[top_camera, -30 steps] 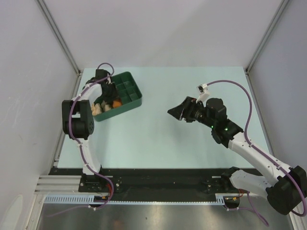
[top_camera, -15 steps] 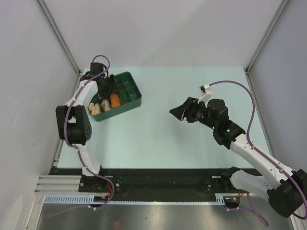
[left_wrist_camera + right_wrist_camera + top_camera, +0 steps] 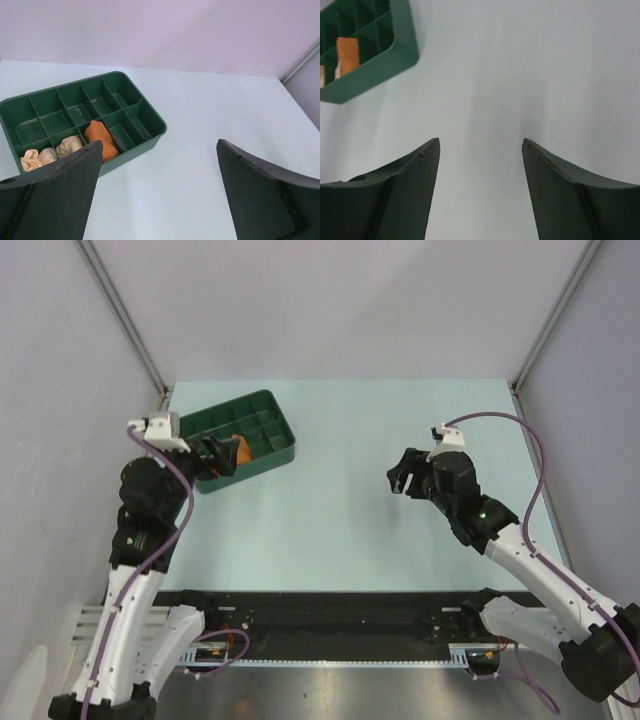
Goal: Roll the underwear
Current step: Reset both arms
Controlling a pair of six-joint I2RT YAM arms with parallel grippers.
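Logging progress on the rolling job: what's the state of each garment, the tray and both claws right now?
rust-orange underwear, rolled, in a tray compartment
middle pale underwear, bundled, next compartment
end pale underwear, bundled, compartment beyond
green tray, upright, three compartments filled
left claw, open, empty
right claw, open, empty

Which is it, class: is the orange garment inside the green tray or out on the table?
Inside. The rolled orange garment sits in a compartment of the tray, its walls around it.
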